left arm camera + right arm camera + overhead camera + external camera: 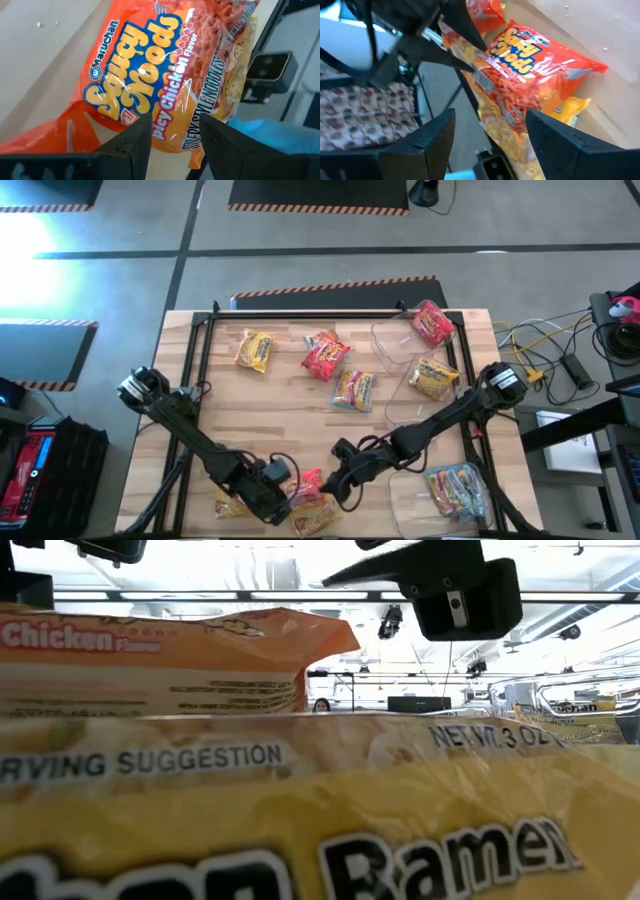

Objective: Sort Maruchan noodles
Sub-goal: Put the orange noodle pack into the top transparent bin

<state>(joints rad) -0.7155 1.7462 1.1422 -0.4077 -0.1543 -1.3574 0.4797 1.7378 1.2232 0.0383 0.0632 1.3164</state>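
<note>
At the bench's (300, 420) near edge, the left gripper (172, 145) hovers part open over a crinkly orange-red spicy chicken ramen packet (160, 75) lying over a yellow packet (312, 518). Just beside it, the right gripper (490, 135) hangs spread, holding nothing.

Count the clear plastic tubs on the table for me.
3, all on the table's right side. In the overhead view, the top tub holds a red packet, the middle tub a yellow packet, the bottom tub a light blue packet. None looks hidden.
</note>
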